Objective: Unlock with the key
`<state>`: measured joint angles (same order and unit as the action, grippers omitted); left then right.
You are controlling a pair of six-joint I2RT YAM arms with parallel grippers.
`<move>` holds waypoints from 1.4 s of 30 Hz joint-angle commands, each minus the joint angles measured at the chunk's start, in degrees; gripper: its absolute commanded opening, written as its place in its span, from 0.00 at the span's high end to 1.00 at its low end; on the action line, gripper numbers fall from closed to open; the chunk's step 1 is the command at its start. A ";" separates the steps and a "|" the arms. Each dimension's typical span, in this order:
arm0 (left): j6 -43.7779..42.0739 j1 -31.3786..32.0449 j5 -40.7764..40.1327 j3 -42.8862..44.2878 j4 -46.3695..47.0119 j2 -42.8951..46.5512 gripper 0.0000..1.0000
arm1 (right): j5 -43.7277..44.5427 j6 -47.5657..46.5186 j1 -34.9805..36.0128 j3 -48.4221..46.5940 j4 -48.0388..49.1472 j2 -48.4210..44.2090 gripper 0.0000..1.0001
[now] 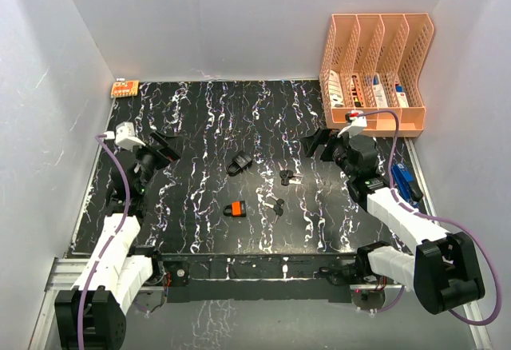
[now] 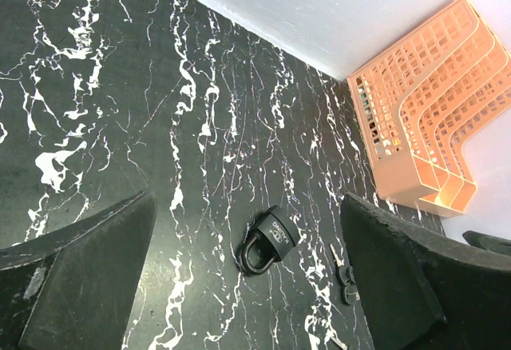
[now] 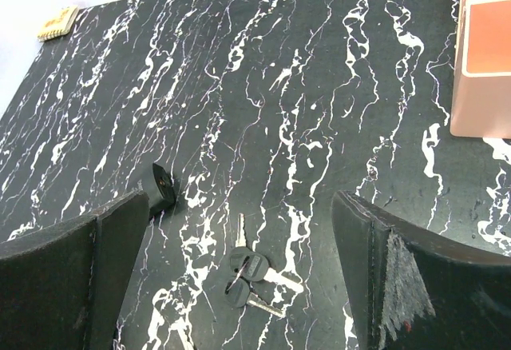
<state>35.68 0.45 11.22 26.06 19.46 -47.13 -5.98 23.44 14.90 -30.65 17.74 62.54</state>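
Picking the wrong bunch is the main risk: keys (image 3: 247,270) lie mid-desk and spare keys (image 1: 277,205) sit nearer the near edge, to the right of a black lock (image 1: 238,163) and an orange lock (image 1: 233,208). Thin flat metal blades on the slick, marble-patterned desk (image 1: 200,126) could skid away from closing fingers. The left gripper (image 2: 247,202) and right gripper (image 3: 239,198) both hang spread wide and empty, toward the left and right edges. Each lock is a chunky block with a curved shackle; the keys have rounded black heads.
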 commanded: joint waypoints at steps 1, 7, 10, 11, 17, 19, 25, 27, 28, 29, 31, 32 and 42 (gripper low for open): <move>0.65 -0.38 0.76 -1.88 3.62 2.19 0.01 | -0.13 0.68 0.22 -3.04 2.32 -0.66 0.02; 0.99 -0.41 1.44 -1.87 3.19 2.75 0.02 | -0.09 0.55 0.22 -3.05 2.40 -0.72 0.02; 0.66 -0.37 2.52 -1.66 3.34 2.03 0.02 | -0.09 0.55 0.22 -3.05 2.40 -0.67 0.02; 0.70 -0.37 2.57 -1.74 3.38 1.97 0.02 | -0.16 0.50 0.22 -3.08 2.40 -0.69 0.02; 0.68 -0.38 2.42 -1.87 3.39 2.39 0.02 | -0.01 0.29 0.20 -3.13 2.22 -0.80 0.02; 0.64 -0.43 2.30 -1.81 3.26 2.40 0.02 | -0.06 0.33 0.22 -3.16 2.23 -0.69 0.02; 0.53 -0.35 2.14 -1.68 2.83 2.56 0.02 | -0.34 0.35 0.18 -3.28 2.06 -0.78 0.02; 0.56 -0.43 2.10 -1.75 2.84 2.67 0.02 | -0.28 0.30 0.22 -3.36 2.02 -0.82 0.02; 0.54 -0.43 2.13 -1.79 2.86 2.73 0.02 | -0.29 0.32 0.22 -3.32 2.00 -0.84 0.02; 0.54 -0.37 2.06 -1.80 2.78 2.67 0.02 | -0.19 0.29 0.22 -3.22 2.03 -0.90 0.02; 0.59 -0.39 2.02 -1.81 2.77 2.68 0.02 | -0.17 0.32 0.24 -3.28 1.89 -0.85 0.02; 0.59 -0.44 2.03 -1.81 2.77 2.66 0.02 | -0.19 0.29 0.22 -3.35 1.93 -0.89 0.02; 0.62 -0.44 2.00 -1.90 2.86 2.66 0.01 | -0.41 0.29 0.23 -3.43 1.80 -0.76 0.02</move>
<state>36.25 0.43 12.69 23.81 21.06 -45.54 -5.98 23.97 14.90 -30.68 17.74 62.54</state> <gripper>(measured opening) 0.984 0.980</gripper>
